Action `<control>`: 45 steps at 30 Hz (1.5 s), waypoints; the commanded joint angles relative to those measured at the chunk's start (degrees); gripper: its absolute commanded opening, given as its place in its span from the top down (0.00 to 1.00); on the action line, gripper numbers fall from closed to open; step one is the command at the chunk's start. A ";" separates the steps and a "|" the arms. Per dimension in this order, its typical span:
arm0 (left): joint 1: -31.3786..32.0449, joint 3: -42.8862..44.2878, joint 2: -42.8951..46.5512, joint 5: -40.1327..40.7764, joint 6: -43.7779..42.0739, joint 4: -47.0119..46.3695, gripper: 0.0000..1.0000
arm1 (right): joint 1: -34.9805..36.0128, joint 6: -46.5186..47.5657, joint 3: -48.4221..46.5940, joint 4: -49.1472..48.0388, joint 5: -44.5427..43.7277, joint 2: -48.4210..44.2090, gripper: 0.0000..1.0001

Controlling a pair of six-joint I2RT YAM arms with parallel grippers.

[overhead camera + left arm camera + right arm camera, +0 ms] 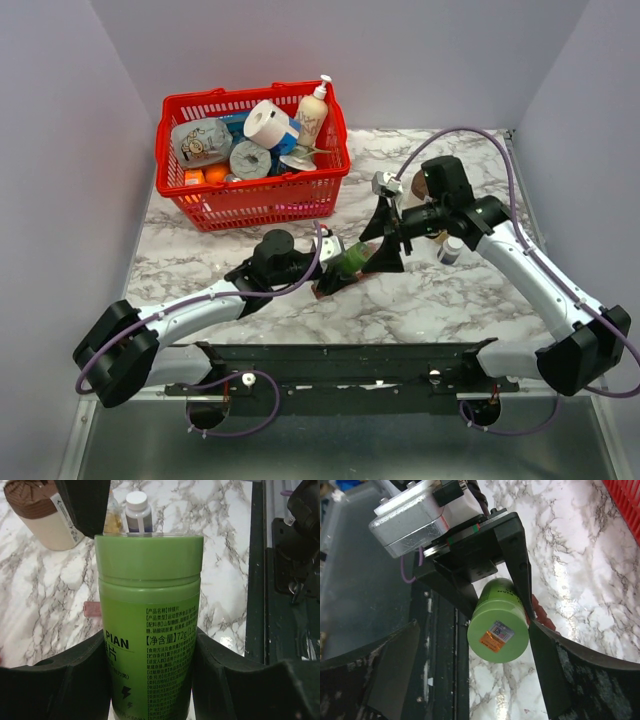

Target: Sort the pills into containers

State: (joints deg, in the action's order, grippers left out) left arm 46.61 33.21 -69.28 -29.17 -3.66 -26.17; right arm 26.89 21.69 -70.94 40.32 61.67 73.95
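Observation:
My left gripper point(340, 262) is shut on a green pill bottle point(352, 258) and holds it tilted above the table; in the left wrist view the bottle point(148, 605) fills the gap between my fingers point(150, 680). My right gripper point(385, 245) is open, its fingers on either side of the bottle's capped end point(498, 630), apart from it on the left; whether the right finger touches it I cannot tell. The dark red-brown pill-organizer strip point(328, 286) lies under the bottle, mostly hidden; a piece of it shows in the right wrist view point(540, 611). No loose pills are visible.
A red mesh basket point(250, 205) full of groceries stands at the back left. A small white-capped bottle point(450, 250) and a brown-lidded jar point(420, 185) stand by the right arm; both also show in the left wrist view, the bottle point(136, 510) and the jar point(37, 510). A black rail point(350, 355) runs along the near edge.

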 commanded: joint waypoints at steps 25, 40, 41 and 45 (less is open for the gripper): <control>-0.12 1.59 5.29 -9.03 -1.86 5.51 1.00 | 5.10 20.82 -6.58 14.30 1.14 2.87 0.71; -0.12 3.36 11.09 -6.36 -4.52 20.29 1.00 | 7.65 19.77 -6.94 7.88 -2.95 0.06 0.00; -0.12 2.83 12.14 -4.69 -3.47 17.76 1.00 | 7.65 15.53 -6.59 5.76 -6.35 -0.73 0.00; 0.76 0.54 13.29 3.14 0.31 12.82 1.00 | 7.47 -5.14 -4.83 -1.20 -13.24 -1.27 0.00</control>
State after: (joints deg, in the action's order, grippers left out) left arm 46.52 35.62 -57.91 -34.81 -6.85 -7.35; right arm 34.20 38.96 -76.95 48.31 54.70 74.19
